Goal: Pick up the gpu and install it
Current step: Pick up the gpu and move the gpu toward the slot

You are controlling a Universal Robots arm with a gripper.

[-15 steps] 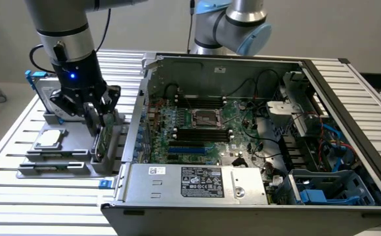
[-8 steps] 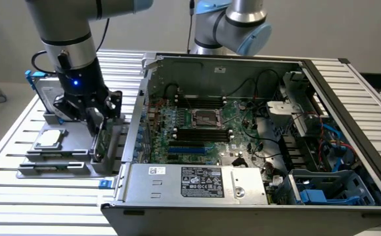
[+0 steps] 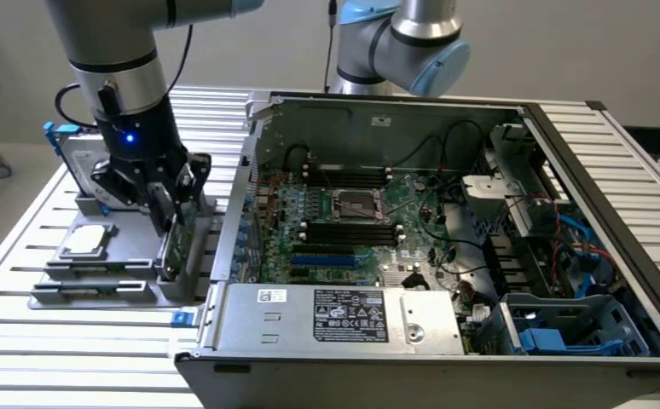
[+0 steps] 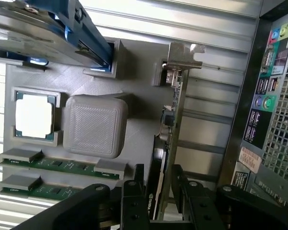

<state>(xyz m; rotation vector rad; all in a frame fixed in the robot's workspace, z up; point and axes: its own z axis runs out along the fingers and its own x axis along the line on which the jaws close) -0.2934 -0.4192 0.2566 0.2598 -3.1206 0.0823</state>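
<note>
The gpu (image 3: pixel 174 244) stands on edge in a slot of the grey parts holder (image 3: pixel 136 271), at the exterior view's left beside the open computer case (image 3: pixel 603 213). In the wrist view the gpu (image 4: pixel 171 112) appears edge-on, a thin green board with a metal bracket at one end. My gripper (image 3: pixel 177 213) hangs directly over it. In the wrist view the gripper (image 4: pixel 158 182) is open, with its two black fingers (image 4: pixel 133 191) straddling the card's near end, one on each side. A small gap shows on either face of the card.
The holder also carries a silver hard drive with blue rails (image 4: pixel 48 28), a square silver chip (image 4: pixel 34 115), two memory sticks (image 4: pixel 57 165) and a grey block (image 4: pixel 95 125). The case's rear panel (image 4: pixel 273 105) stands close beside the card. A second arm (image 3: pixel 404 43) rises behind the case.
</note>
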